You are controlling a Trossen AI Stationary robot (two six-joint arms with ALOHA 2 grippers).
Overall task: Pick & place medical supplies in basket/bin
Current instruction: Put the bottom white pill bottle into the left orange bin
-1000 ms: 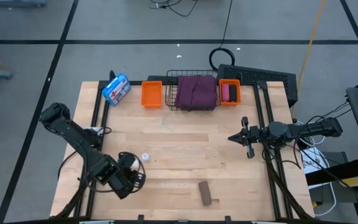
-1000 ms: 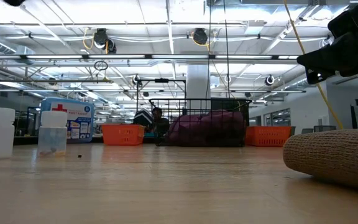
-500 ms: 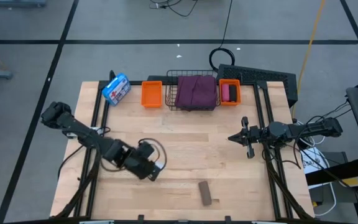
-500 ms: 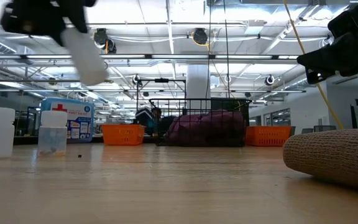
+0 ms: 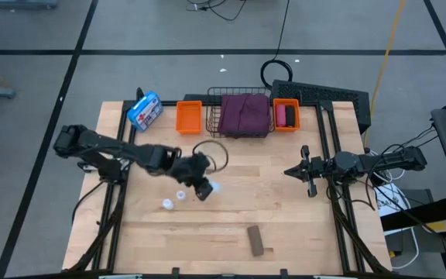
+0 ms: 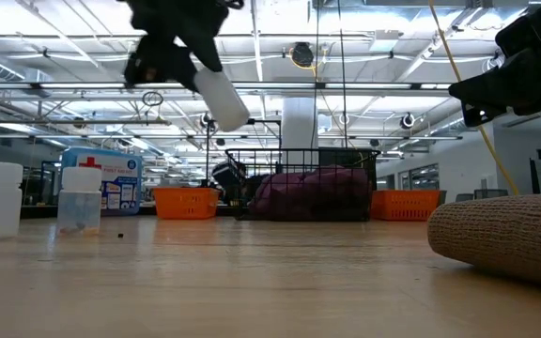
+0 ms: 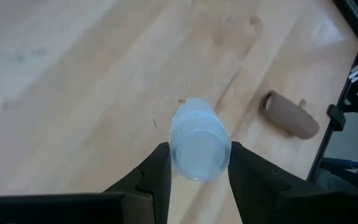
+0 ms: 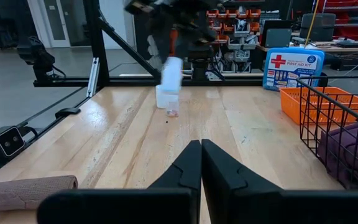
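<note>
My left gripper hangs over the middle of the table, shut on a small white vial, which also shows in the low view. Two more white vials stand upright on the wood near it. A brown roll lies on its side by the near edge. At the far edge, the black wire basket holds the maroon cloth. It stands between an orange bin and a second orange bin with a pink and a black roll. My right gripper waits shut at the right. My left gripper pinches the vial's side between its two fingers. The wrist view sees the vial end-on. In the low view the vial slants down below the fingers, lifted well clear of the table.
A blue-and-white pouch with a red cross stands at the far left of the table. Dark rails run along both sides, and a black mat lies at the far right corner. Bare wood lies between the left gripper and the basket.
My left gripper has carried the vial from the near-left part of the table toward the right and the far edge, stretching out to the middle. The vial has stayed in its hold, clear of the table. The right arm has kept still.
</note>
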